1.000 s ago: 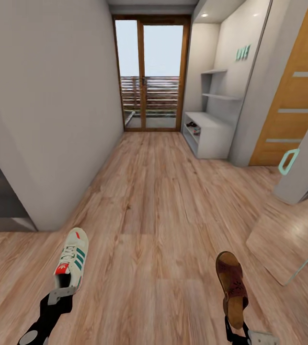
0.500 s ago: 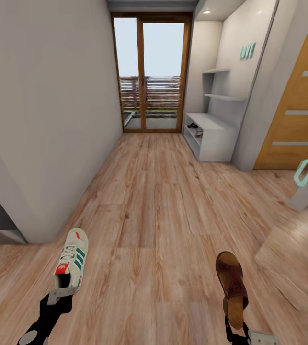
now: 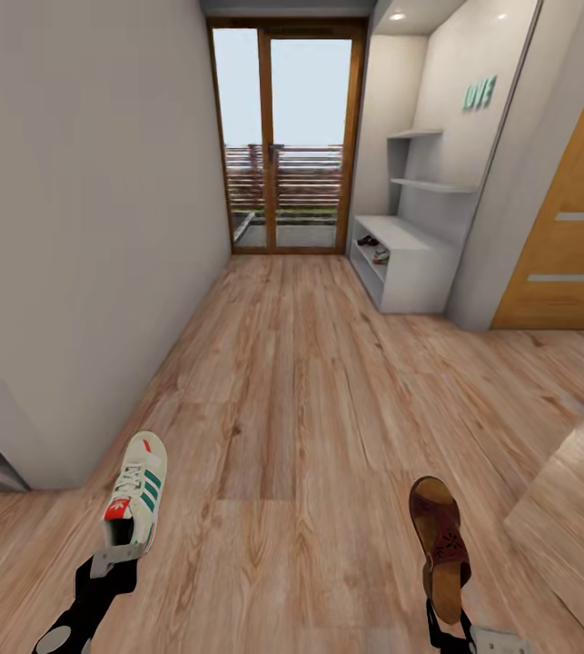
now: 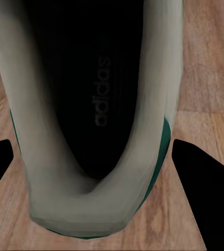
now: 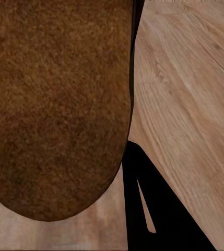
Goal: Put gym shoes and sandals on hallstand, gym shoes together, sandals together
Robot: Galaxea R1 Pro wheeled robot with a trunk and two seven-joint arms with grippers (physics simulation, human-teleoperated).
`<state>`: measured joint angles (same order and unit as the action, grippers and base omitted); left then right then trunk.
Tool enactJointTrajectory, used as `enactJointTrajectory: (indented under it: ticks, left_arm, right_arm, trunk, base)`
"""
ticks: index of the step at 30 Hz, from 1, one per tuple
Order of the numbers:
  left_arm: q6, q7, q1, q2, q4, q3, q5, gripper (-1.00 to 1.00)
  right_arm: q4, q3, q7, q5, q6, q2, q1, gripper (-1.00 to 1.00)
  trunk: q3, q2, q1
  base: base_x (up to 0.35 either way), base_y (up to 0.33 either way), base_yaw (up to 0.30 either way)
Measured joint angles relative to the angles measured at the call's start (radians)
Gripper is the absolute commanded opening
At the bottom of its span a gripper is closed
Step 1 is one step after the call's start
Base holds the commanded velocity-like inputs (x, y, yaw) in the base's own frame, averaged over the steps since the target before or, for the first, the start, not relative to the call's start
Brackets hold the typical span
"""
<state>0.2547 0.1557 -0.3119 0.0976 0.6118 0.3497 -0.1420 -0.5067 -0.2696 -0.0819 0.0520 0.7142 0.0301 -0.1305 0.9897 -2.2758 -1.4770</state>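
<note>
Sneaker point(image 3: 135, 491) at lower left of the frame, heel clenched in the left gripper point(image 3: 114, 556); sandal point(image 3: 440, 536) at lower right, grasped by the right gripper point(image 3: 448, 627). Shoe rack point(image 3: 407, 254) stands upper right, beyond the wooden floor point(image 3: 292, 400).

A corridor floor point(image 3: 292, 381) of light brown wood-grain planks is running toward a far glass door point(image 3: 284, 136) in a wooden frame, which is letting in daylight over a slatted railing outside. A plain pale wall point(image 3: 83, 209) is lining the left. On the right, an orange wooden door point(image 3: 575, 227) is standing near teal letters point(image 3: 479, 93) spelling LOVE.
</note>
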Motion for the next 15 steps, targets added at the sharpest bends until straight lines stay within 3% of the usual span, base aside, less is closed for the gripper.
enactJointTrajectory:
  ticks: [15]
  left_arm:
    - [0.0,0.0,0.0,0.0,0.001,0.001,0.0,-1.0]
  right_arm:
    - [0.0,0.0,-0.001,0.0,0.0,0.001,0.0,-1.0]
  trunk:
    - [0.0,0.0,0.0]
  base:
    - [0.339,0.0,0.0]
